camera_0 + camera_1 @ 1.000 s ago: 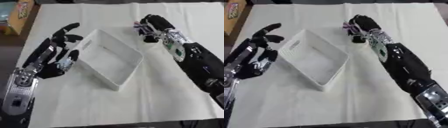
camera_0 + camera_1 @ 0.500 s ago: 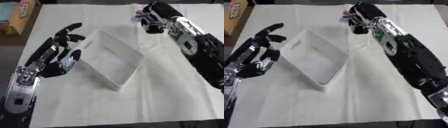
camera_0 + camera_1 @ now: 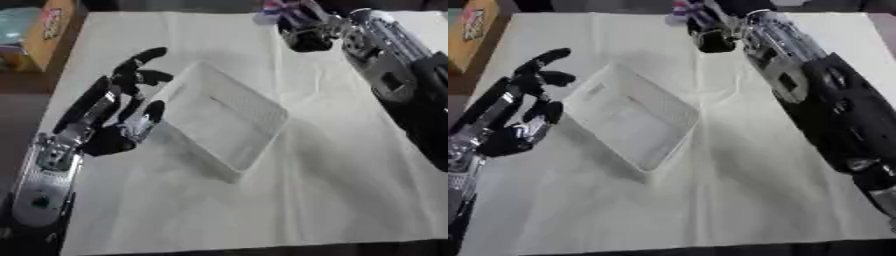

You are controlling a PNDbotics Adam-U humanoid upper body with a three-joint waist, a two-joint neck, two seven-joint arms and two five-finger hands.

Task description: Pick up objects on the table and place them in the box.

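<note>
Left eye view shows the right hand at the far edge of the worktop, its fingers curled round one small object that looks purple and white; what it is I cannot make out. That object sits in the hand's grasp, raised at the far side and well apart from the box, which lies tilted near the middle-left of the white cloth. The box appears empty, so by my reading nothing has been placed yet: the pick looks made, and the carry toward the box and the release are left. The left hand rests just beside the box's left wall, fingers spread and holding nothing. Count: one box, one object visible, two hands. A cardboard carton stands off the far-left corner.
</note>
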